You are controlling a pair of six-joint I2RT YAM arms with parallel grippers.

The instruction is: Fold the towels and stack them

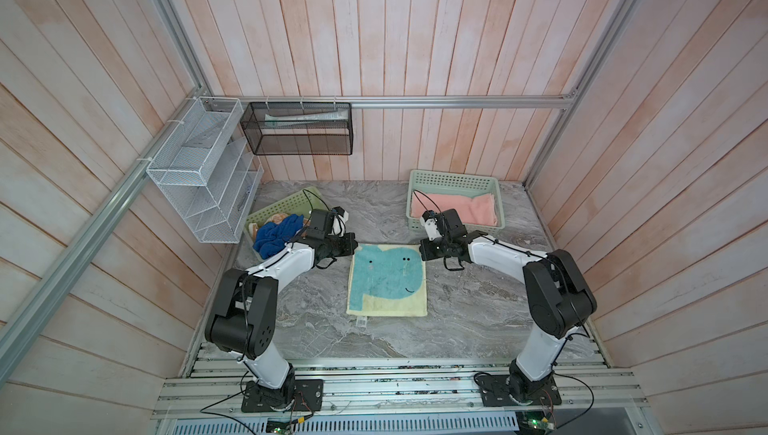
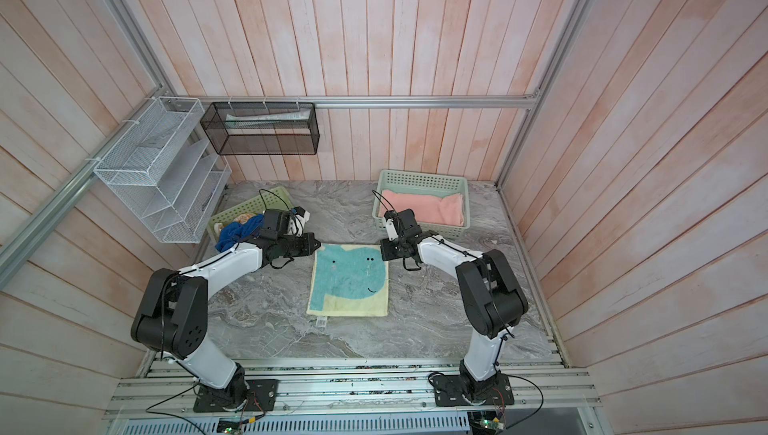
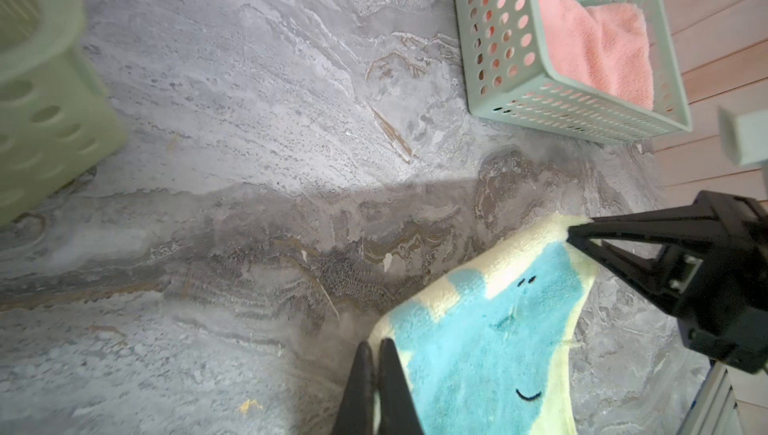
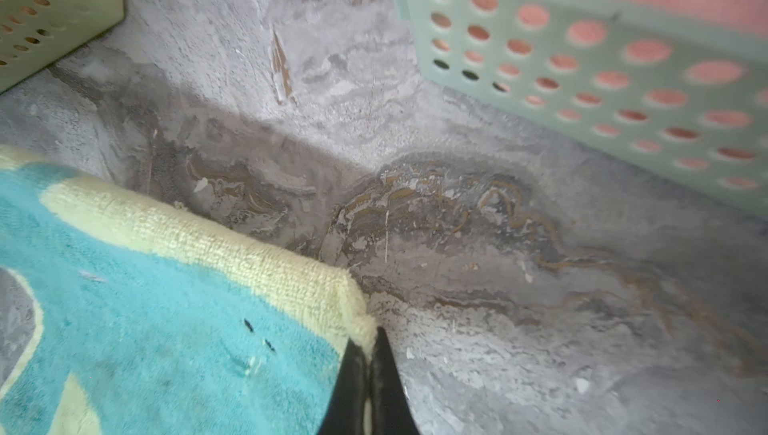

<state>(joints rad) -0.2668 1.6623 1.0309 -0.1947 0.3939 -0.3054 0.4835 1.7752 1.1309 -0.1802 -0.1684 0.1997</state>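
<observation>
Soft daylight — wrist views blurred nearby.

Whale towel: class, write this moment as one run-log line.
whale towel: spread open, unfolded | left jaws: shut on its far-left corner | right jaws: shut on its far-right corner | pink towel: in mint basket

Both top views look steeply down; wrist views sit close, sharing the whale towel [image 3: 490, 349].

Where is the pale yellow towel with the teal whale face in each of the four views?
In a top view: the pale yellow terry towel with teal whale face, flat, mid-picture.
In a top view: same spot.
Left wrist: the towel, one corner pinched by the left hand.
Right wrist: the towel, another corner pinched by the right hand.
Shared landmark: the mint-green perforated plastic basket holding the salmon-pink towel.
</observation>
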